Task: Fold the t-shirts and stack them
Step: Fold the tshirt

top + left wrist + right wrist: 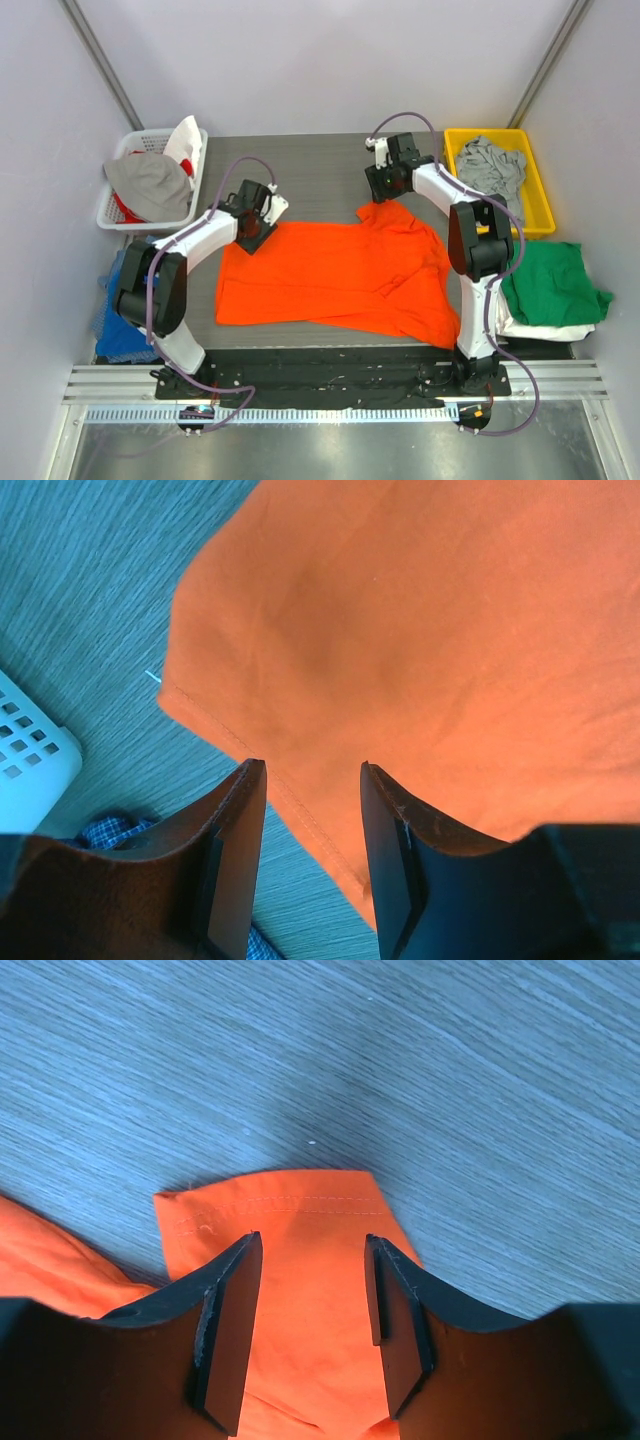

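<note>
The bright orange t-shirt (340, 275) lies spread out, somewhat rumpled, in the middle of the table. My left gripper (252, 228) is open over the shirt's far left corner; in the left wrist view the stitched hem edge (300, 810) runs between the open fingers (312, 780). My right gripper (385, 188) is open over the far sleeve; in the right wrist view the sleeve end (290, 1220) lies flat between the fingers (312, 1255). Neither holds cloth. A green t-shirt (548, 283) lies on a white one (545, 330) at the right. A grey one (495, 165) lies in the yellow bin.
A yellow bin (540, 215) stands at the back right. A white basket (115, 215) at the back left holds grey and red-and-white cloth; its corner shows in the left wrist view (30, 760). A blue checked cloth (112, 322) lies at the left edge.
</note>
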Robot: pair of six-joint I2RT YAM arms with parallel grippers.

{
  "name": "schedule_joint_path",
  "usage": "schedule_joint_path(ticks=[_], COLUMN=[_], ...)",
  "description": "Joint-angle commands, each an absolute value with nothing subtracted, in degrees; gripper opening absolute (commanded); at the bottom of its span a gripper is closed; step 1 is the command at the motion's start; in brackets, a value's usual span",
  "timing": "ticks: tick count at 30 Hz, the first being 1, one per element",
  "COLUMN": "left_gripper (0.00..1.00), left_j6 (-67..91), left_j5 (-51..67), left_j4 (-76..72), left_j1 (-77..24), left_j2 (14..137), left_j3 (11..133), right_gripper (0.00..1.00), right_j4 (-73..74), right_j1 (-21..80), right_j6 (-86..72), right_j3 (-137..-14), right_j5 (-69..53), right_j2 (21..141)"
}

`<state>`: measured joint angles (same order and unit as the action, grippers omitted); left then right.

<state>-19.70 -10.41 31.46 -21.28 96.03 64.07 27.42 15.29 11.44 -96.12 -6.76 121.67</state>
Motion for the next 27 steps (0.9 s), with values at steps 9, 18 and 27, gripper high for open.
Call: schedule_joint_path(ticks=[9,18,27], left_gripper=[0.47,0.46,0.46], left_j6=[-20.65,-21.18,-21.36], left_j5=[-10.2,-10.46,-10.11], left_j4=[28.65,27.86,27.86], left_j1=[-18.9,-18.11,-17.32], left_j2=[97.21,98.44,98.26], left_j3=[65.65,65.21,65.3], right_gripper=[0.52,0.49,0.55], right_j4=[25.66,25.22,25.14], right_j1=[13.89,13.45,13.45], right_j6=[12.74,13.54,14.06], right_j3=[-98.09,-98.52,-98.7], right_j5=[-8.7,-9.58,-10.2], right_j2=[123.66,125.33,124.72])
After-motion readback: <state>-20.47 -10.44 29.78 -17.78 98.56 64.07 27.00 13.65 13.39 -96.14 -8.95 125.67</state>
